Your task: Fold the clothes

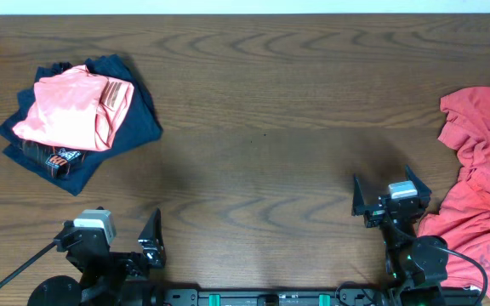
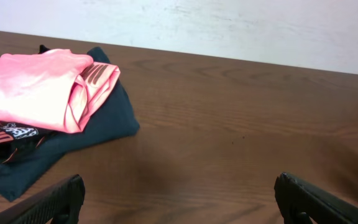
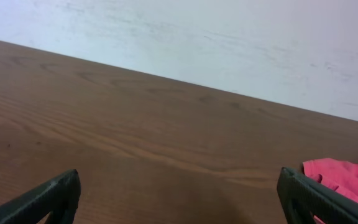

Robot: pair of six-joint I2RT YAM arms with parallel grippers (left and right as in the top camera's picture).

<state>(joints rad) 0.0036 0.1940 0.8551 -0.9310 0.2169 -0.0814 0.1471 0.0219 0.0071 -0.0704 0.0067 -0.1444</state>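
Overhead and wrist views. We see the left gripper and the right gripper raised well above the near edge of the table, each with its jaws spread wide and nothing between them. The pink shirt lies folded at the far left, on top of a navy garment. A red shirt lies crumpled at the far right, running out of the overhead view, just beside the right arm.

We judge the pink shirt done and the red heap the likely next piece. The hazards we expect:
- A pinch taking only one layer of the heap would drag it across in a bunch, not flat.
- The right arm, so near the cloth, could snag a fold as it swings.
- A careless left reach could nudge the stack and spoil the fold.
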